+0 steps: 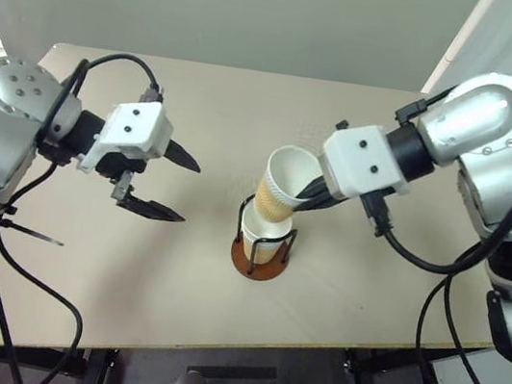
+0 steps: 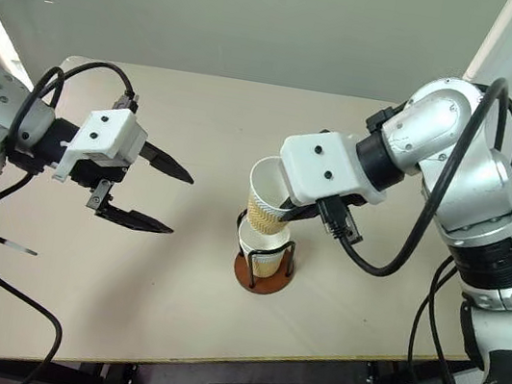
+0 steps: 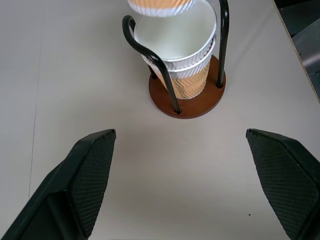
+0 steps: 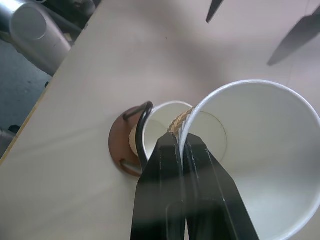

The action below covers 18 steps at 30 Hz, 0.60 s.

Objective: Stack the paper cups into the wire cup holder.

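Note:
The wire cup holder, a reddish-brown disc with black wire loops, stands at the table's middle. Two nested paper cups sit inside it, white rims up. Just above them hangs a third paper cup, yellow-tan outside, tilted with its mouth toward the right. My right gripper is shut on this cup's wall at the rim, one finger inside and one outside. My left gripper hovers open to the left of the holder, apart from it, pointing at it with nothing between its fingers.
The light tan table has bare surface around the holder on all sides. Its front edge runs close below the holder, and its right edge lies under my right arm. Black cables hang from both arms.

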Motion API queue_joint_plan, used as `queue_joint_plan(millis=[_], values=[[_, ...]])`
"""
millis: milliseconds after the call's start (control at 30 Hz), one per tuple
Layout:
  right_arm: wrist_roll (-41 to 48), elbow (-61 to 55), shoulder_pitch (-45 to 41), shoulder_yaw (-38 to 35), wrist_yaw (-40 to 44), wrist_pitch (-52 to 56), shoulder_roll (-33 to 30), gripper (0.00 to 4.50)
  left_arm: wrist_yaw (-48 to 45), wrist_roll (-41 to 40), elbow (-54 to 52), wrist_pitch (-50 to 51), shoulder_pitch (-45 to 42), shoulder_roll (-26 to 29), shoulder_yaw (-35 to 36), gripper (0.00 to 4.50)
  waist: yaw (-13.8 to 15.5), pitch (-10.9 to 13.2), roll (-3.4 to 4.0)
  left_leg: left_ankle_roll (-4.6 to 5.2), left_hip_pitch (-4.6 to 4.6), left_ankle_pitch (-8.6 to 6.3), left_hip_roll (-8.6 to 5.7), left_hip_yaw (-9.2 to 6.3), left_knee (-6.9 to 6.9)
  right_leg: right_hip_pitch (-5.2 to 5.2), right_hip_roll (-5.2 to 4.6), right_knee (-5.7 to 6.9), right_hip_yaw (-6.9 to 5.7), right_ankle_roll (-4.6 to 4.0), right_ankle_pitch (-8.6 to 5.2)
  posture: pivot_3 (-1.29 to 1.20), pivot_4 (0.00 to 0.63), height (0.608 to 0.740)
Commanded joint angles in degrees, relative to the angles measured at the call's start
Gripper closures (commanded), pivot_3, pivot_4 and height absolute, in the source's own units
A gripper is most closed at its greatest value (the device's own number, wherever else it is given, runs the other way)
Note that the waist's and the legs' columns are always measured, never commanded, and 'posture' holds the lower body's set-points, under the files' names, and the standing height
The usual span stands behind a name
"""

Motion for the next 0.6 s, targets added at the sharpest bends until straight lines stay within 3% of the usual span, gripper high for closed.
queue_joint_plan(millis=[33,600], values=[[-2.0,1.3,-1.0,1.0,-0.1,-3.0,1.2,4.48,-0.1,0.1,-1.2,0.1,-1.4,0.0,1.1,0.0,0.0,0.0,0.0,0.0,0.0,0.0,0.0,0.0,0.0,0.0,0.0,0.0,0.0,0.0,0.0,0.0,0.15,0.74],[-1.3,3.2,0.3,5.0,0.3,-8.0,0.1,4.48,1.5,-4.4,-2.4,7.1,-3.5,1.2,5.3,0.0,-0.2,0.0,0.0,0.0,-0.04,0.0,-0.01,0.02,0.02,-0.08,0.0,0.06,0.03,-0.01,0.0,0.0,0.15,0.74]])
